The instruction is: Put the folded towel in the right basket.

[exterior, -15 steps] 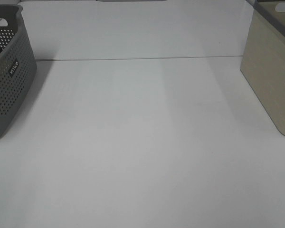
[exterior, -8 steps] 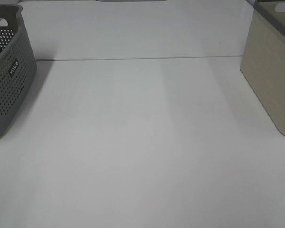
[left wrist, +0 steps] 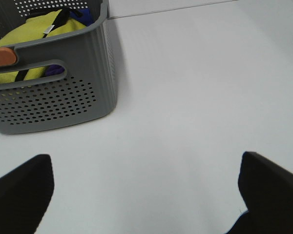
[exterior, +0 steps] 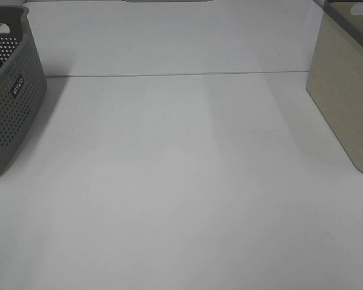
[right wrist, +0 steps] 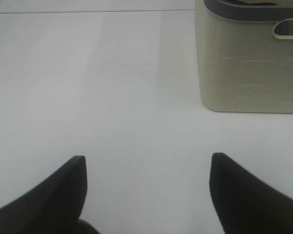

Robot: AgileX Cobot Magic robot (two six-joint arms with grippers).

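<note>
No folded towel shows on the white table (exterior: 181,181). The right basket (exterior: 345,103) is beige with a dark grey rim and stands at the table's right edge; it also shows in the right wrist view (right wrist: 249,63). The left basket (exterior: 9,103) is grey and perforated; in the left wrist view (left wrist: 63,97) it holds a yellow cloth (left wrist: 34,31) with blue pieces beside it. My left gripper (left wrist: 144,161) is open and empty over bare table near the grey basket. My right gripper (right wrist: 147,157) is open and empty, facing the beige basket. Neither gripper shows in the exterior high view.
A thin seam (exterior: 181,74) runs across the table at the back. The two baskets stand at opposite sides with white tabletop between them.
</note>
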